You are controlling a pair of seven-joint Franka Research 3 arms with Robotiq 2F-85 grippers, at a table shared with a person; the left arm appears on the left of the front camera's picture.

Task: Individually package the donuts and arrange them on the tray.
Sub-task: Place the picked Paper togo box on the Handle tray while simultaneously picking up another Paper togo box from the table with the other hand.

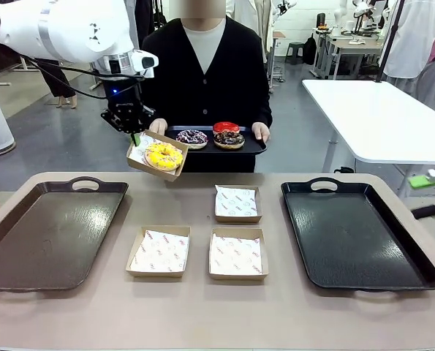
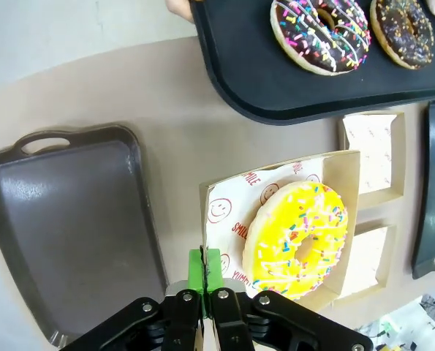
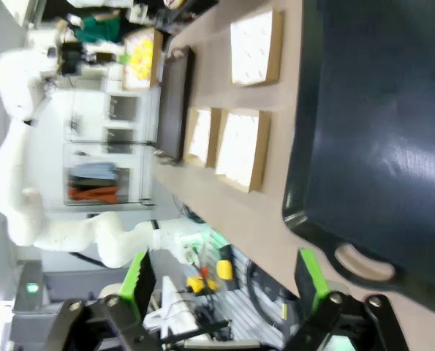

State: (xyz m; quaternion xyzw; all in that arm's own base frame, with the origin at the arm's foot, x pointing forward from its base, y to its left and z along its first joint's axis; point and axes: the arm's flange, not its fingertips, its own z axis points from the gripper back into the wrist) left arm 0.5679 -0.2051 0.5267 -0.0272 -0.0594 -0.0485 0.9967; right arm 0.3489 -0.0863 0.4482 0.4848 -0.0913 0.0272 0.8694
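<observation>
My left gripper [image 1: 134, 136] is shut on the rim of a paper-lined cardboard box [image 1: 148, 170] and holds it in the air above the table's back edge, left of centre. The yellow-iced donut [image 1: 163, 155] lies in that box. In the left wrist view the green pads [image 2: 202, 269] pinch the box edge beside the yellow donut [image 2: 297, 238]. A person holds a small black tray [image 1: 254, 145] carrying the sprinkled chocolate donut [image 1: 192, 137], the red donut [image 1: 226, 128] and the dark chocolate donut [image 1: 229, 140]. My right gripper [image 3: 224, 281] stands open off the table's right end.
Three empty lined boxes [image 1: 237, 203] [image 1: 159, 252] [image 1: 237, 254] sit mid-table. A large black tray [image 1: 49, 230] lies at the left and another [image 1: 356, 234] at the right, both bare. The person's hands grip the small tray's ends.
</observation>
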